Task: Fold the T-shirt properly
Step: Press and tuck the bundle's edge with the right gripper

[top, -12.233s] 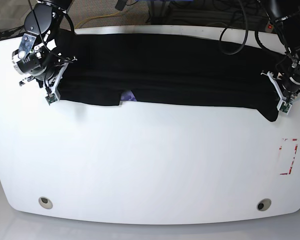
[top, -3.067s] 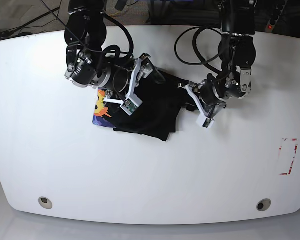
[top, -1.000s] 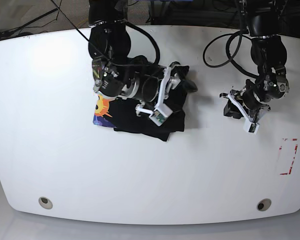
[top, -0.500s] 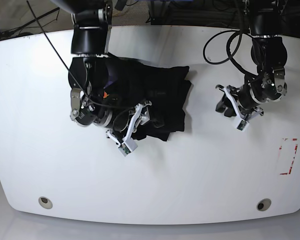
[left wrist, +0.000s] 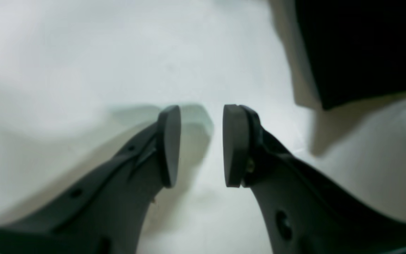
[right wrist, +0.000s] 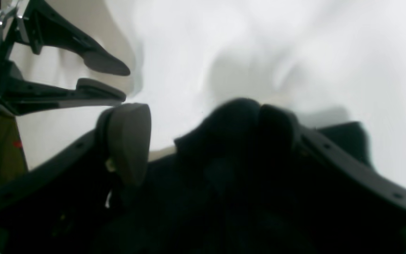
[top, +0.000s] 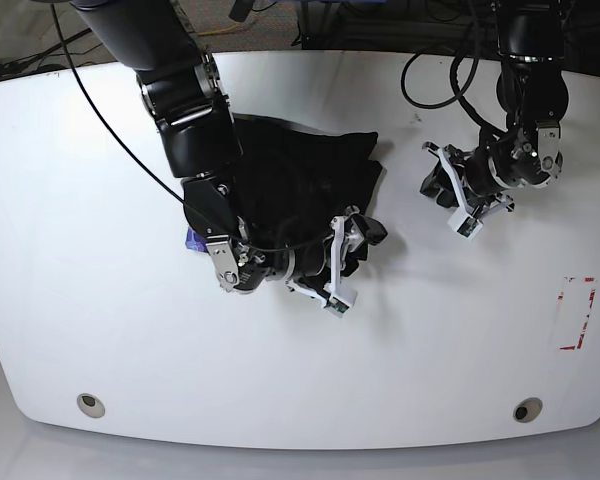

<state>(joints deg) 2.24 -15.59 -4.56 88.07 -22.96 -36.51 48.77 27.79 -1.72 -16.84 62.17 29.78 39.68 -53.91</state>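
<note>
**Black tee bunched mid-table, one gripper buried in it**

The T-shirt [top: 300,180] is seen as a dark, crumpled bundle on the white table [top: 430,350], left of centre and toward the far side. A sliver of purple print [top: 191,240] is visible at the bundle's left edge; the rest of the print is hidden by the arm.

The right gripper [top: 352,250] is pictured at the bundle's near-right corner, w/ its arm laid across the cloth. In the right wrist view the jaws are spread wide around a raised hump of fabric [right wrist: 245,148]: the left pad [right wrist: 129,141] stands clear of the cloth, while the other finger is lost against the black, so contact there can't be judged.

The left gripper [top: 450,195] is held over bare table, well apart to the right of the shirt. Its pads [left wrist: 167,144] are parted w/ nothing between them; only a corner of black cloth [left wrist: 351,53] is caught at the far right of that view.
</note>
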